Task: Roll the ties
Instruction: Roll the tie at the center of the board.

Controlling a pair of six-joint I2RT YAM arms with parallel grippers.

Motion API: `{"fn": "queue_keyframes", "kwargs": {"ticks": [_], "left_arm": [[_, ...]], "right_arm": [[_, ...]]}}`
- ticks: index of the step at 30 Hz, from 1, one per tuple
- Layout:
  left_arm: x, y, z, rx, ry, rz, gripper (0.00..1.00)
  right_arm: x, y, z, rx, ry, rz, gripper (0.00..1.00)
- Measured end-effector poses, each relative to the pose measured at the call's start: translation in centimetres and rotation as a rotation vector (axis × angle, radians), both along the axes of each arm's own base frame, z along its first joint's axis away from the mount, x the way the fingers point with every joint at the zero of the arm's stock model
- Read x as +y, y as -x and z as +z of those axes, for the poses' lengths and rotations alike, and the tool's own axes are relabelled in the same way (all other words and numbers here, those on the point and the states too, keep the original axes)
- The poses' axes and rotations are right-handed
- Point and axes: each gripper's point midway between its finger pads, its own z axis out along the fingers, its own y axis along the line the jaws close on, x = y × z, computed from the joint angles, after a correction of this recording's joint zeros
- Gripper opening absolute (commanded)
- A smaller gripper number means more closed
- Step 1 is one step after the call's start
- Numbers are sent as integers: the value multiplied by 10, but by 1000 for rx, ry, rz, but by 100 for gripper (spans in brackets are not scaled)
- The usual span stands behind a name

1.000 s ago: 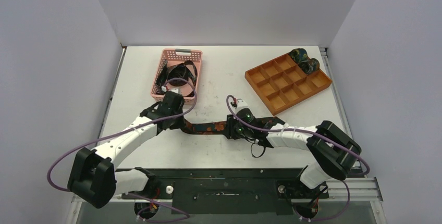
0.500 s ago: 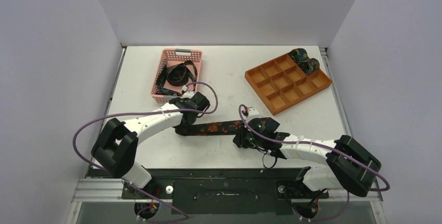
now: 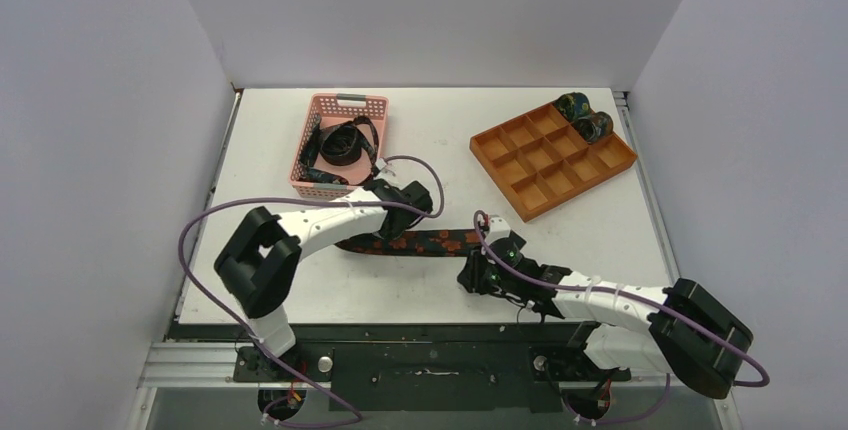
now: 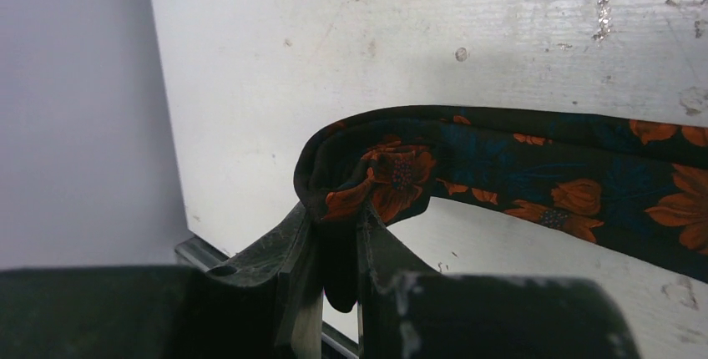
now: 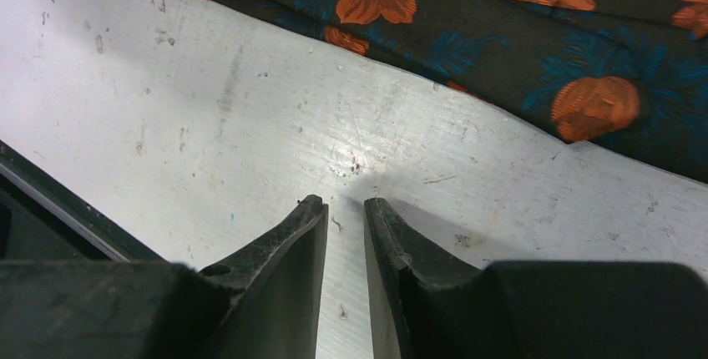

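A dark tie with orange flowers (image 3: 425, 243) lies as a flat strip across the middle of the table. My left gripper (image 3: 372, 233) is shut on its left end, and the fabric folds over the fingertips in the left wrist view (image 4: 392, 175). My right gripper (image 3: 470, 278) sits just near of the tie's right end. Its jaws stand a narrow gap apart with only bare table between them (image 5: 344, 209). The tie passes ahead of them (image 5: 467, 8). Two rolled ties (image 3: 585, 115) sit in the tray's far corner. More loose ties (image 3: 340, 143) lie in the pink basket.
The pink mesh basket (image 3: 350, 102) stands at the back left, just beyond my left wrist. The orange compartment tray (image 3: 540, 165) stands at the back right. Purple cables loop over both arms. The table's near edge lies close behind my right gripper.
My left gripper has held the tie's left end roughly in place. My right gripper has come off the tie and drawn back toward the near edge. The tie has stayed in about the same place.
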Motion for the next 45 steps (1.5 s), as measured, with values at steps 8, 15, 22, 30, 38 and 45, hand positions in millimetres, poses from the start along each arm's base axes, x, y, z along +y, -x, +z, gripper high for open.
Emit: {"fn": "queue_keyframes", "kwargs": {"ticks": [8,15,22,30,38,45], "left_arm": [[-28,-13,-7,-20,-273,-67,0],[-41,-9,-20,5,-263,-102,0],[-58,-9,-36,34,-171,-109,14],[-89,-1,-64,81,-4,-130,51],[-102,6,-57,78,133,-142,68],[-110,11,-30,43,260,-155,80]], "right_arm": [[-7,8,-1,-5,-12,-1,25],[-12,14,-1,-4,-19,2,26],[-12,15,0,-8,-22,1,26],[-14,15,0,-6,-16,-2,27],[-14,16,3,-12,-21,-1,30],[-15,15,9,-10,3,7,42]]}}
